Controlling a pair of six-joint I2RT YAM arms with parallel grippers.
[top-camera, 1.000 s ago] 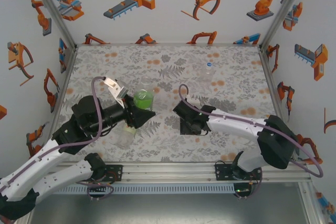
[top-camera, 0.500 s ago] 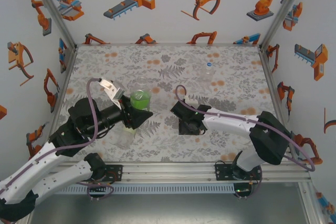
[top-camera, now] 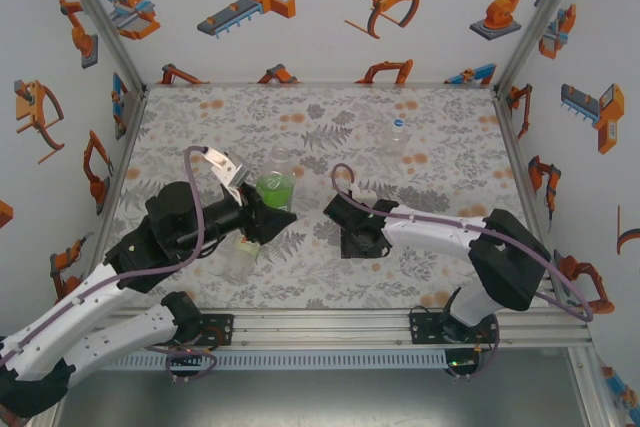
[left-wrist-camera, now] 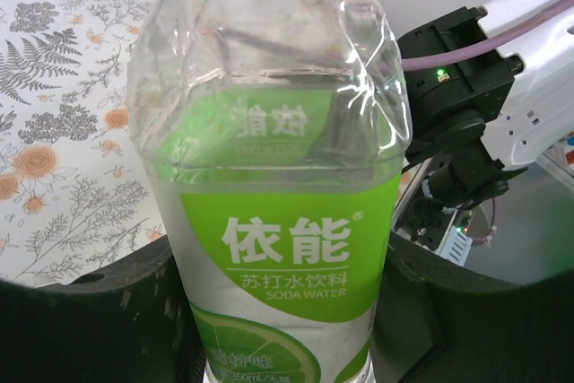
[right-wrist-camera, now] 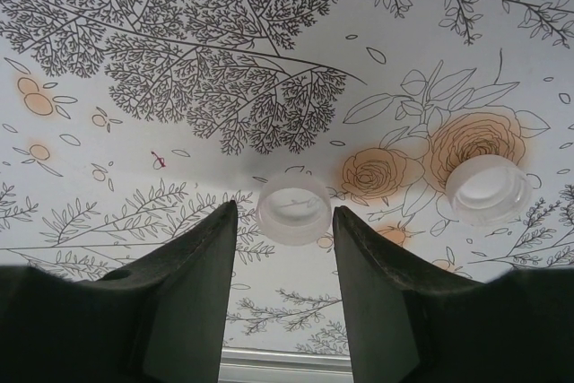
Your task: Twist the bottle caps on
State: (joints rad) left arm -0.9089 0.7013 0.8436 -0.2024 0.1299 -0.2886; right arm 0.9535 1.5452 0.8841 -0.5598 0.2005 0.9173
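Sitting nearest the arm bases, a clear bottle point(top-camera: 237, 260) with a bit of yellow-green on it rests on the floral desk point(top-camera: 200, 127), just beside the left arm; upright or lying, can't tell. Just past it the left pincer point(top-camera: 270, 209) is clenched on the green-label soda water bottle point(left-wrist-camera: 278, 177), fingers on both sides of its lower body and the bottle lifted off the desk. To the right, well apart from that bottle, the right pincer point(top-camera: 352, 239) points down at the desk, released, jaws parted and straddling a pale bottle cap point(right-wrist-camera: 294, 211) that lies open side up on the print, with a thin gap on one side. A second cap point(right-wrist-camera: 489, 188) lies near it on an orange flower. Farthest back, a plain clear bottle point(top-camera: 398, 135) stands upright toward the right.
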